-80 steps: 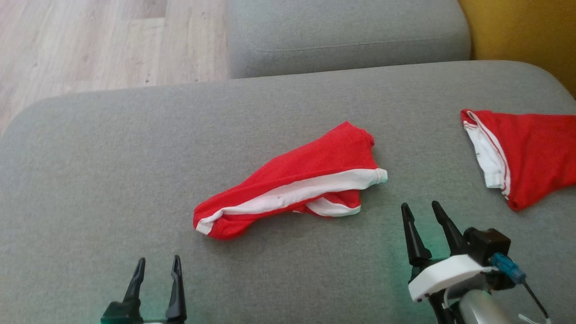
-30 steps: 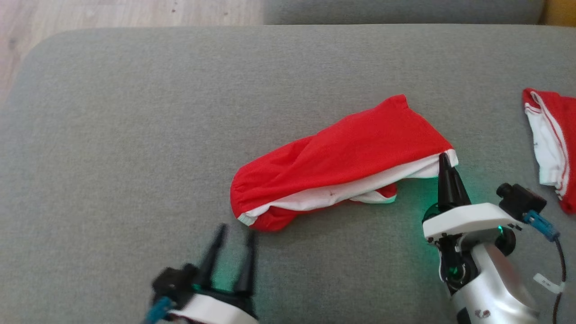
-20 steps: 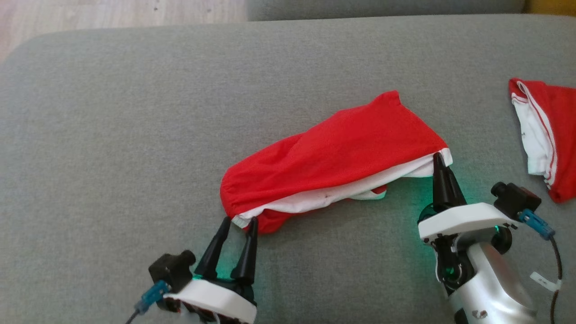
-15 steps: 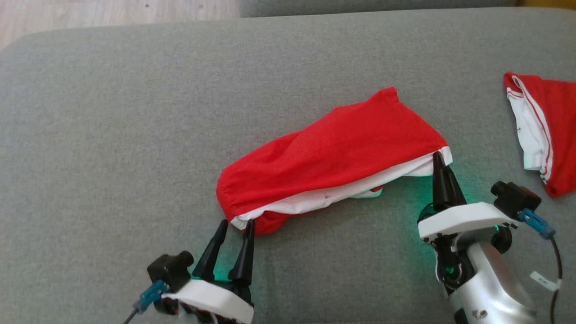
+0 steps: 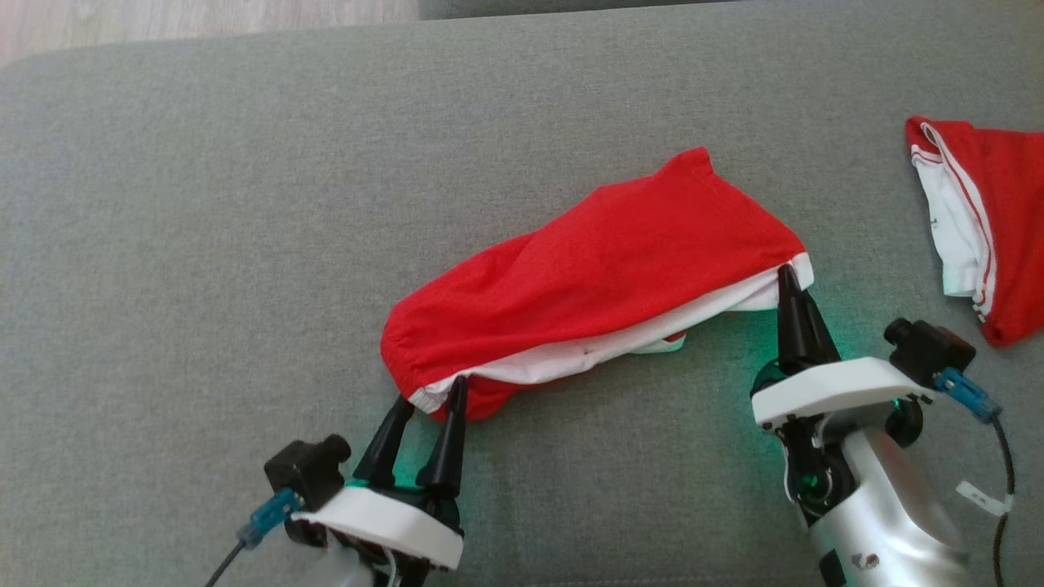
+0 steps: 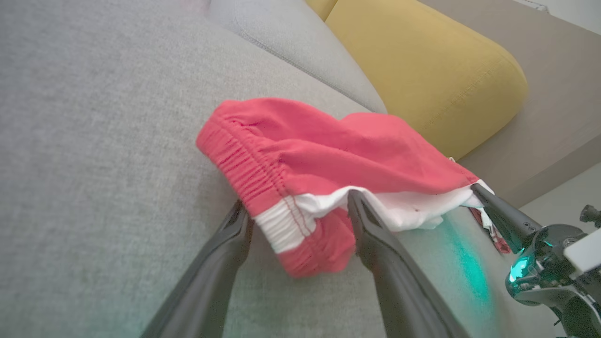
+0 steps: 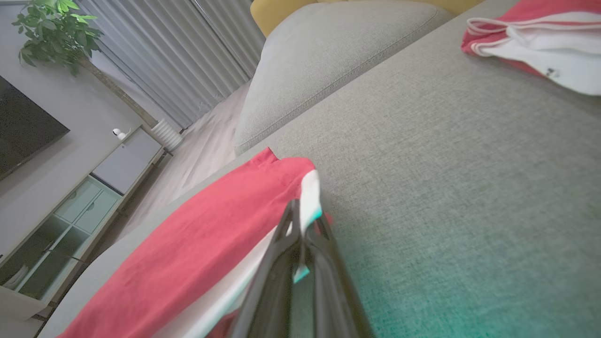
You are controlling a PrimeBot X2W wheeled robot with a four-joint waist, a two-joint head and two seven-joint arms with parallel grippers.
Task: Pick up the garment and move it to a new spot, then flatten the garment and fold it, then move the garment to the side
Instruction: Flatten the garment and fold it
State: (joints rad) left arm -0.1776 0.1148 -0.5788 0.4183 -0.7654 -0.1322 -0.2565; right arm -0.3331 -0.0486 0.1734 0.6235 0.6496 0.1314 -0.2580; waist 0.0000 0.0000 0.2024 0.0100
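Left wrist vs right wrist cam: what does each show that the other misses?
Left wrist, not right wrist: the left pincer, open, its fingers astride the corner of the garment's ribbed waistband.
Right wrist, not left wrist: the room beyond, with a plant, curtains and a cabinet, plus a clear look at the second garment farther along the sofa.
Both: the garment, the sofa, and the right pincer, shut on the garment's white edge.

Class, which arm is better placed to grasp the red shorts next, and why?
Left. The open left pincer straddles a white-banded corner of the red shorts; the right pincer is shut on the other end.
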